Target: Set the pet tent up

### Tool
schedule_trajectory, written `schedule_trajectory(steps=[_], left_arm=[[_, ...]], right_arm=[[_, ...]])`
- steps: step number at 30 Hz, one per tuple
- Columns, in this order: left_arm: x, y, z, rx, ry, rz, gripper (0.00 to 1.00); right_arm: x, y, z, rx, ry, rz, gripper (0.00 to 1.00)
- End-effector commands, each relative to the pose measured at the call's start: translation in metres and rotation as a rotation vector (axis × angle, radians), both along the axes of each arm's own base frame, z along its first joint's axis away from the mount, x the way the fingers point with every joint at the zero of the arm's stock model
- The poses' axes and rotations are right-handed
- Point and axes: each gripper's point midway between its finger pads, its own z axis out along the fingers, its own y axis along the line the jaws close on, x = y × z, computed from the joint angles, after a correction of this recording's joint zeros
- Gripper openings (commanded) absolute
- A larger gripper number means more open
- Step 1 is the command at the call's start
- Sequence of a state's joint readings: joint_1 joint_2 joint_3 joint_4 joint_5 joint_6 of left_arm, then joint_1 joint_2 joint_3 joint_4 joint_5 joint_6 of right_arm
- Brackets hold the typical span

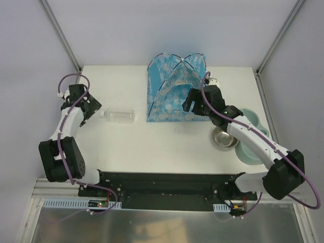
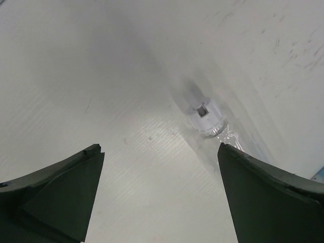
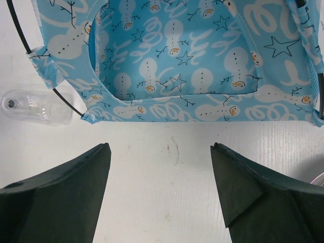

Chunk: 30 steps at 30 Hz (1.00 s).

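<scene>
White counter [image 1: 167, 147], pale walls around it; we record the contents as follows.

Item one: pet tent [image 3: 202, 61], blue fabric printed with white snowmen and stars, at the far middle of the counter. Thin black poles arch over it and cross at the top. Its opening faces the right arm.

Item two: right claw [image 3: 161, 147], just short of the tent's front edge, well above bare counter. Its fingers are spread wide and hold nothing.

Item three: clear plastic bottle [image 1: 119, 115], lying on its side left of the tent, apart from it.

Item four: left claw [image 2: 159, 149], near the bottle's capped end, at full spread and holding nothing.

Item five: steel bowl [image 1: 224, 139], right of the tent, against a pale green dish [image 1: 253, 147]. The right arm crosses above both, and we cannot tell whether the bowl sits in the dish.
</scene>
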<state>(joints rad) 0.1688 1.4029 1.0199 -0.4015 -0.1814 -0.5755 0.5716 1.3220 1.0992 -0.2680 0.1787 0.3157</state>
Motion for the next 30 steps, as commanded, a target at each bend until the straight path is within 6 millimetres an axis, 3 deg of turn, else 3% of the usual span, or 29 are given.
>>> schedule_trajectory(steps=[1,8,18,24,30], left_arm=[[0.015,0.001,-0.003,-0.201,-0.03,0.136,0.99],[0.034,-0.01,-0.019,-0.467,-0.073,0.374,0.98],[0.046,-0.013,-0.05,-0.549,-0.031,0.559,0.96],[0.066,-0.023,-0.061,-0.573,0.004,0.532,0.86],[0.065,-0.022,-0.069,-0.555,0.022,0.54,0.69]], right_arm=[[0.002,0.005,0.014,0.044,-0.002,-0.007,0.86],[0.002,0.01,0.007,0.049,0.035,0.001,0.84],[-0.002,-0.004,0.0,0.024,0.029,-0.048,0.84],[0.0,-0.011,-0.005,0.007,0.029,-0.077,0.84],[0.002,-0.016,-0.004,0.009,0.021,-0.111,0.83]])
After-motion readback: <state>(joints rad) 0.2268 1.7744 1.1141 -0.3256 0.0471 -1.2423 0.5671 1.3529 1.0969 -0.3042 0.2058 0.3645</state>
